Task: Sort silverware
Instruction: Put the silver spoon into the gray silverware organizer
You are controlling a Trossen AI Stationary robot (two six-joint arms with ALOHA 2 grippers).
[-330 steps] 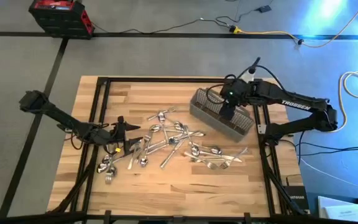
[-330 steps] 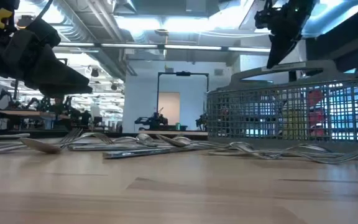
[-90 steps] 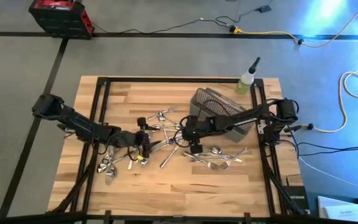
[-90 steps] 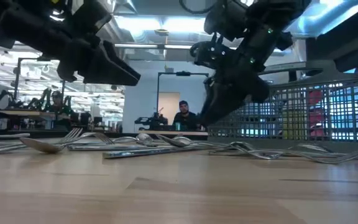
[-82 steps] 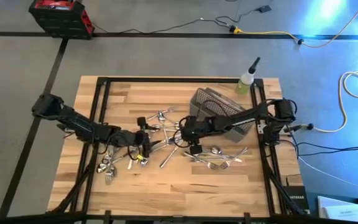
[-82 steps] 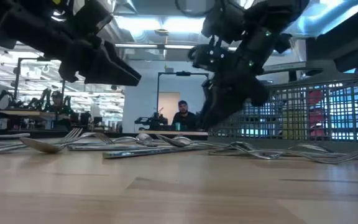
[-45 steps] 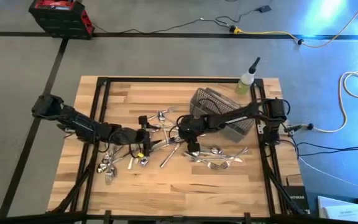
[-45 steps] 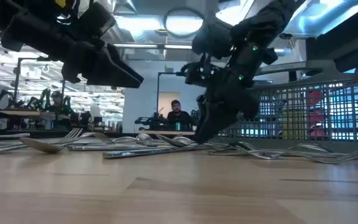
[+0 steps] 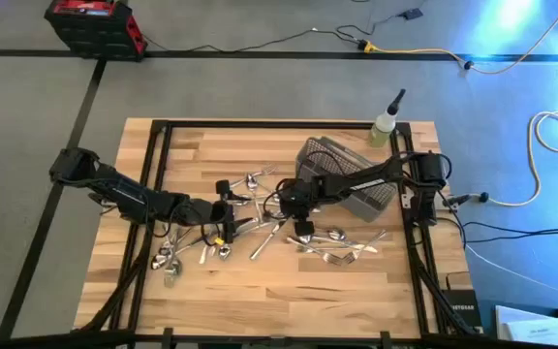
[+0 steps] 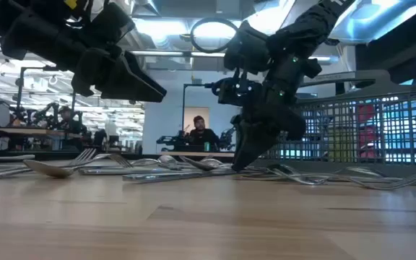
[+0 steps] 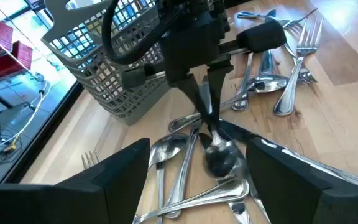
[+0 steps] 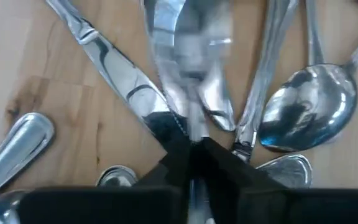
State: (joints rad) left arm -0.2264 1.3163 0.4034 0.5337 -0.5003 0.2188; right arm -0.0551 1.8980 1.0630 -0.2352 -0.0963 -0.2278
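The silverware (image 9: 260, 218) lies as a loose pile of forks and spoons flat on the wooden table's middle. My right gripper (image 9: 301, 225) reaches in from the right and points down into the pile, shut on one spoon-like piece (image 12: 194, 56). It shows in the left wrist view as the right gripper (image 11: 209, 127), just above a spoon bowl (image 11: 222, 160). My left gripper (image 9: 223, 221) hovers open over the pile's left part; its fingers (image 11: 126, 180) stand wide apart and touch nothing. My right gripper pinches a narrow part of one shiny piece (image 12: 192, 127) between its two fingertips, coming from above and slanting down. The piece runs on past the fingers along their line. It lies down among the other silverware at table level (image 10: 240, 167).
The gray mesh basket (image 9: 342, 179) stands at the far right of the table, just behind my right arm. A small bottle (image 9: 386, 124) stands at the far right corner. Bare wood lies along the near edge (image 9: 260, 291). A person sits in the room behind (image 10: 197, 133).
My right gripper has gone down from a little above the pile until its fingertips are at table level among the silverware, shifting slightly toward the table's left. My left gripper has kept its place.
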